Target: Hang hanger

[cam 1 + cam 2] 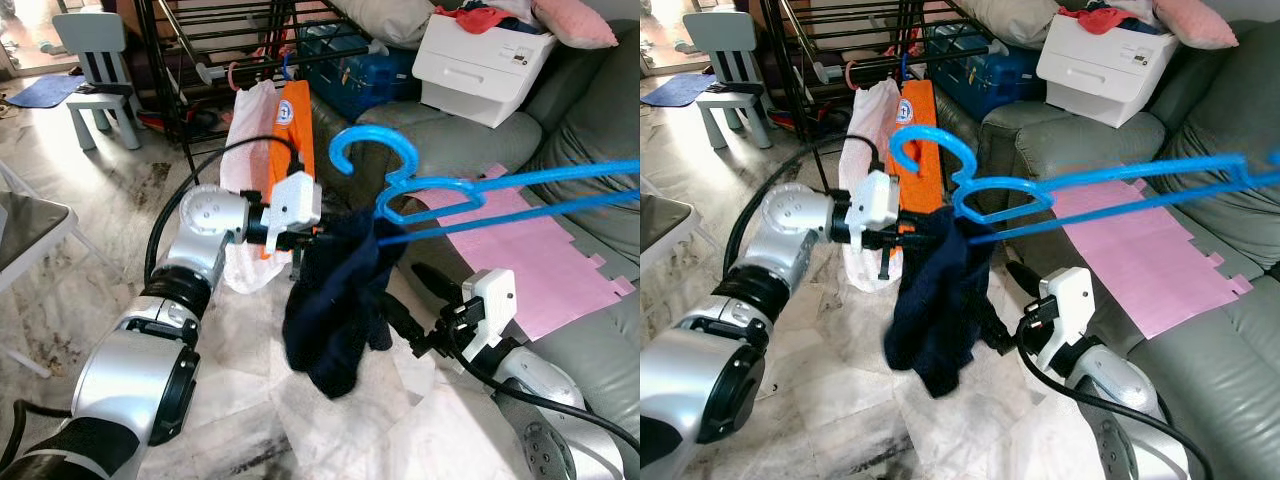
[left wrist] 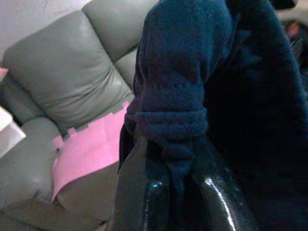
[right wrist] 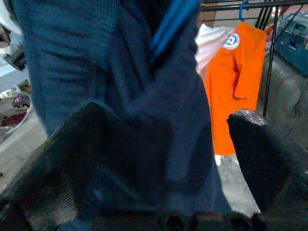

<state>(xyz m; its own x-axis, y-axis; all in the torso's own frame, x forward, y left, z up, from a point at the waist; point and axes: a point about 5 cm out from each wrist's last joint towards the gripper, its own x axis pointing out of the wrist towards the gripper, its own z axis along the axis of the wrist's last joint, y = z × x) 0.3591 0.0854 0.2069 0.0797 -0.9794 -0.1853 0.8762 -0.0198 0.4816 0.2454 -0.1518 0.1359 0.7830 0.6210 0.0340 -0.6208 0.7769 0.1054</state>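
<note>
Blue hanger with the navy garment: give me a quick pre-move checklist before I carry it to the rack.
1. Left end effector grip on navy garment: ok, fingers pinch a fold of the knit.
2. Right end effector grip: not ok, fingers spread apart, cloth between them unclamped.
3. Garment seated on blue hanger: cannot tell, it hangs bunched near the hook end.
4. Hanger hook free: ok, nothing caught on it.
5. Space on drying rack: cannot tell, an orange shirt already hangs there.
</note>
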